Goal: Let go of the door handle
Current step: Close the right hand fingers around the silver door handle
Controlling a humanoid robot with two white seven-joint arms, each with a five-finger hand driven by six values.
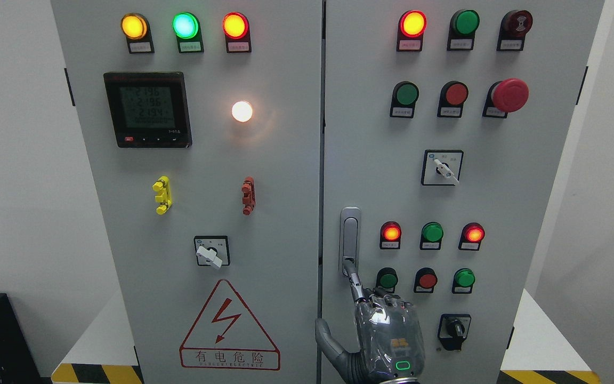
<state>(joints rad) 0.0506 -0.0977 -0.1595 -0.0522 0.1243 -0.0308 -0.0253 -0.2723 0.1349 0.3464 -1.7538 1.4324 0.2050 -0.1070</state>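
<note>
Robot hand [387,333] low on right door; index fingertip [350,269] touching door handle [349,240] bottom.

button labels [410,45]: too small to read | robot hand [387,336]: wrist cut off at bottom edge

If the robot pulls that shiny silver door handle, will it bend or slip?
The shiny silver door handle looks like rigid metal, so it probably won't bend. Its smooth, glossy surface may be slippery. Only one finger of the right hand reaches its lower end, so the grip seems weak.
</note>
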